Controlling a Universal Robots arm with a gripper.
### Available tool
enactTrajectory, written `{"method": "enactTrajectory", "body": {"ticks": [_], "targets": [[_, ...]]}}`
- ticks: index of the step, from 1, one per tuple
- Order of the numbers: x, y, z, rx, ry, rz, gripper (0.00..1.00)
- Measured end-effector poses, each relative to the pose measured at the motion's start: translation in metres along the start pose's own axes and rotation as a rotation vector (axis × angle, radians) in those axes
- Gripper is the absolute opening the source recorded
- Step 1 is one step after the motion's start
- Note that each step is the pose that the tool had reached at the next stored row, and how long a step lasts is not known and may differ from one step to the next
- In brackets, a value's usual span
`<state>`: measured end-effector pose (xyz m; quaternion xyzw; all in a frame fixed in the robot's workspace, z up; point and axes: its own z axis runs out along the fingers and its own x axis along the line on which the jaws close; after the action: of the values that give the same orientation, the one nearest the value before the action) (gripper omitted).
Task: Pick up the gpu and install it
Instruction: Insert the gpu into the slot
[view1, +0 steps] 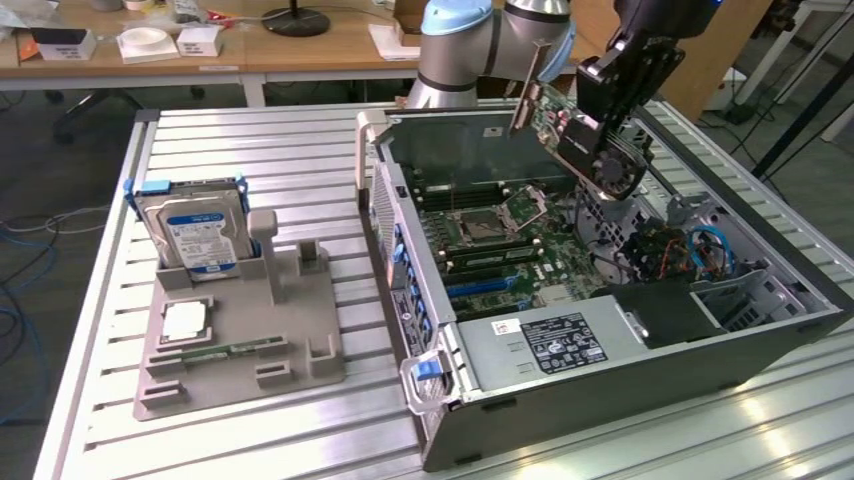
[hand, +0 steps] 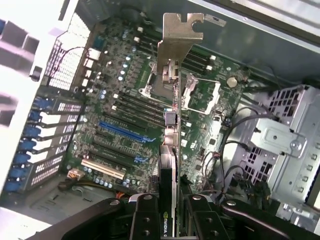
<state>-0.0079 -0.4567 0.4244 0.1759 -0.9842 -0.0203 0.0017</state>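
In the exterior view, my gripper (view1: 603, 128) hangs over the open computer case (view1: 641, 360) that lies on its side on the slatted metal table (view1: 267, 140). Its fingers are closed partway, pinching the gpu (view1: 567, 120) between them. The card is tilted in the air above the motherboard (view1: 514, 250), silver bracket uppermost, touching nothing in the case. Off to the exterior view's left, well apart from the case, a grey holder (view1: 240, 350) carries a hard drive (view1: 198, 232) standing upright.

In the wrist view, I look down along the gpu (hand: 176, 47) edge-on. My gripper (hand: 170, 215) clamps it from both sides, one finger (hand: 144, 217) against each face of the card. The bracket end points away from me, over the processor socket of the motherboard (hand: 120, 100). The long blue slot (hand: 122, 131) lies just beside the card's line, with the silver drive cage (hand: 280, 140) on the other side.
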Motion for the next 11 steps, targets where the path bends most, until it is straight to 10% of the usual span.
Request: {"method": "enactTrajectory", "body": {"ticks": [11], "targets": [[0.0000, 0.0000, 0.0000, -0.0006, 0.0065, -0.159, 0.26]]}}
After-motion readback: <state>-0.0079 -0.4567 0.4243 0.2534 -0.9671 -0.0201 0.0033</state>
